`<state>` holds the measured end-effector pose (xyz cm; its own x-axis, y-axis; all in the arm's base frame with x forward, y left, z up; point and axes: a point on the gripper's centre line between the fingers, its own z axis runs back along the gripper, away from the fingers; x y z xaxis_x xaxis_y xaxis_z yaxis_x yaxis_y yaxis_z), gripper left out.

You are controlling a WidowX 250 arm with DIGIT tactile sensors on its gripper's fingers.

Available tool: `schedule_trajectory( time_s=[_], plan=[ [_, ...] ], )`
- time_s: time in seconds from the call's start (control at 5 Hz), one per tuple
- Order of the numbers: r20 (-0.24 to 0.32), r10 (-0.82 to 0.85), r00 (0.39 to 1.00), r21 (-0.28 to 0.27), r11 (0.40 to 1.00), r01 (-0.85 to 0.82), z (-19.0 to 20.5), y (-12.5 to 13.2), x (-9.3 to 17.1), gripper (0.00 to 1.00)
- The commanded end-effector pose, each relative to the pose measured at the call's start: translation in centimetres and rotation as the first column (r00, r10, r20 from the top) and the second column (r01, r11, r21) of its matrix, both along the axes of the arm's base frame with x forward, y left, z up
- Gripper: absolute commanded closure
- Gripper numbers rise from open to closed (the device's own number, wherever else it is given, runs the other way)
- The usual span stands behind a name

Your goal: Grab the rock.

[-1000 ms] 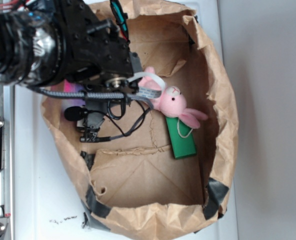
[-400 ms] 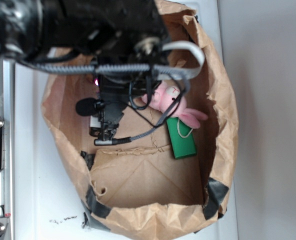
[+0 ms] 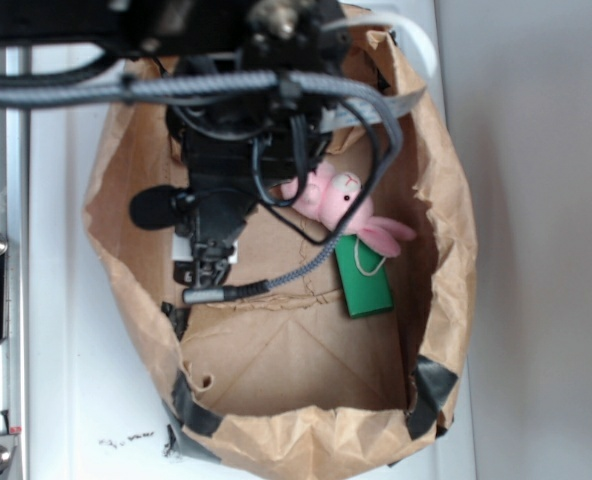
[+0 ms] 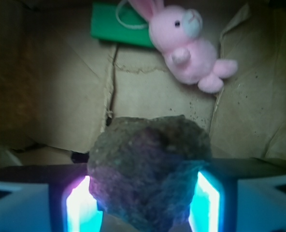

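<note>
jaws clamped on the rock [image 4: 150,171], one pad each side; rock sits between them above the bag [image 3: 446,200] floor; grasp looks done; next: lift straight up, clear of the bunny [image 4: 186,43].

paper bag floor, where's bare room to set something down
Most free: the creased brown floor of the paper bag nearest the taped corners, below the green block. A smaller patch lies between the gripper and that block. It is crowded near the pink bunny, where arm and cables hang, with the rock between the gripper's fingers.
</note>
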<state>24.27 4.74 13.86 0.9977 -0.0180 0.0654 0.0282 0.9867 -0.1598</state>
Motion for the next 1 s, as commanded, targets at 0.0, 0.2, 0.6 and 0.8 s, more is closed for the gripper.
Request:
schedule_trajectory(
  time_s=[0.0, 0.2, 0.6, 0.8],
  plan=[
    [0.196, 0.077, 0.978, 0.002, 0.997, -0.079, 2.8, -1.3, 1.7, 1.0],
    [0.197, 0.105, 0.975, 0.004, 0.994, -0.108, 2.9, -2.2, 2.9, 1.0],
    [0.232, 0.193, 0.953, 0.097, 0.971, -0.221, 3.4, -5.2, 3.7, 1.0],
    [0.209, 0.297, 0.932, 0.133, 0.935, -0.328, 3.3, -5.8, 4.2, 1.0]
  ],
)
